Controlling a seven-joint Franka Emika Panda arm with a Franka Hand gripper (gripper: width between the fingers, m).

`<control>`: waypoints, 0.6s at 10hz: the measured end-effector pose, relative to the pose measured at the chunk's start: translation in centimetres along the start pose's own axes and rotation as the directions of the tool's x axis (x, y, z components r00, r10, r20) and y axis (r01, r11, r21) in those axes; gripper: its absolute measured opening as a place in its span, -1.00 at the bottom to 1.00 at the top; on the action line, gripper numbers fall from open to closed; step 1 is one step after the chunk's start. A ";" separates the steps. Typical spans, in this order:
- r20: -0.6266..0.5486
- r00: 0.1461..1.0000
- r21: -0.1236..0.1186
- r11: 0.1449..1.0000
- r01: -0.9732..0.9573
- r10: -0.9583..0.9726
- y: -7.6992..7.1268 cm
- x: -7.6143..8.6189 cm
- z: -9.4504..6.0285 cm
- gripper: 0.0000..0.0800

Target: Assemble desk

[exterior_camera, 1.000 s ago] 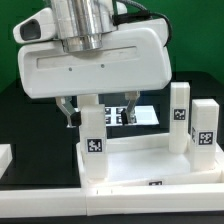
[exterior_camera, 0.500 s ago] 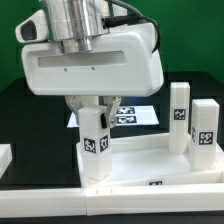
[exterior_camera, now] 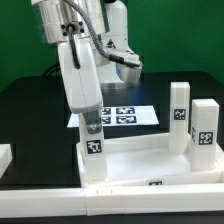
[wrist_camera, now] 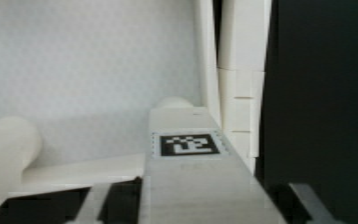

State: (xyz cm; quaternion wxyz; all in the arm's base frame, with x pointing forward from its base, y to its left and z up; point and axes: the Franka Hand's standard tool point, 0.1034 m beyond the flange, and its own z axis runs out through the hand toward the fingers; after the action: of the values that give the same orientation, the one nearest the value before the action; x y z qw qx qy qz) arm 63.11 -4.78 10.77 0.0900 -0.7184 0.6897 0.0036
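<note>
My hand (exterior_camera: 92,124) has swung a quarter-turn since a second ago, fingers closed on the leg (exterior_camera: 93,146) standing in the top's (exterior_camera: 135,163) near corner socket, so I judge it's screwing in.

White Franka arm with a metal wrist collar

The arm (exterior_camera: 80,70) has smooth, glossy white shells with rounded edges. A ribbed, silver-grey metal cylinder sits at the wrist, dark cables run beside it, and a bluish patch shows on a rear segment. The end effector (exterior_camera: 92,122) is narrow here, ending in grey-and-dark fingers; in the wrist view its fingers (wrist_camera: 313,200) appear only as blurred grey bars.
</note>
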 end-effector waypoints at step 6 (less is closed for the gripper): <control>0.009 0.851 0.007 0.851 0.526 -0.526 -0.2 -1.0 -0.8 0.47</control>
State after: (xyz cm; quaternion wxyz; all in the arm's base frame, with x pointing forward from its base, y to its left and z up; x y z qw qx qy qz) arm 63.17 -3.90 11.68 0.0930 -0.8793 0.4667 -0.0187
